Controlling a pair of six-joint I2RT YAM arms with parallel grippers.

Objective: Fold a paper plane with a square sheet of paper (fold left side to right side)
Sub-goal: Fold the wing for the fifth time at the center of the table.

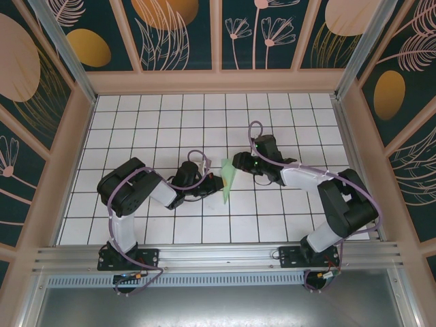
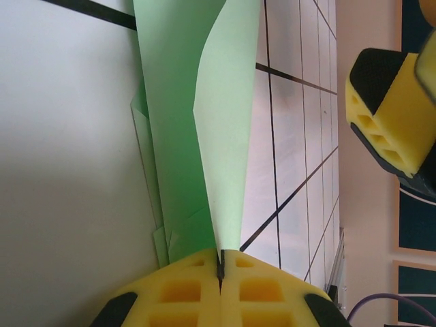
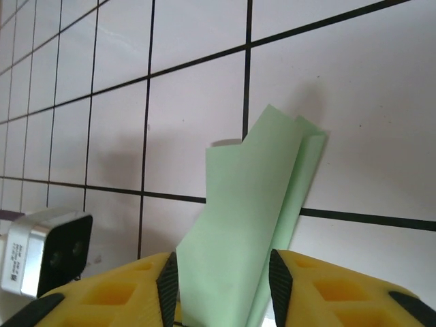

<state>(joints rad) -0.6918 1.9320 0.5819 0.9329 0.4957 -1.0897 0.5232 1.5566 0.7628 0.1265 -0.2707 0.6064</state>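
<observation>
The pale green sheet of paper [image 1: 227, 180] is folded into a narrow, layered strip and stands up off the tiled table between both grippers. My left gripper [image 1: 215, 182] is shut, its yellow fingers [image 2: 184, 293] pinching the lower tip of one raised flap [image 2: 228, 136]; more layers [image 2: 170, 102] lie to the left of the flap. My right gripper [image 1: 236, 163] reaches in from the other side. In the right wrist view its jaws [image 3: 219, 272] stand apart with the folded paper [image 3: 259, 197] rising between the black pads, its right edge against one pad.
White tiled table [image 1: 170, 122] with black grid lines, walled on three sides. A right finger [image 2: 385, 122] shows at the edge of the left wrist view. The left arm's camera housing [image 3: 44, 255] sits close beside the right gripper. A metal rail [image 1: 218, 255] runs along the near edge.
</observation>
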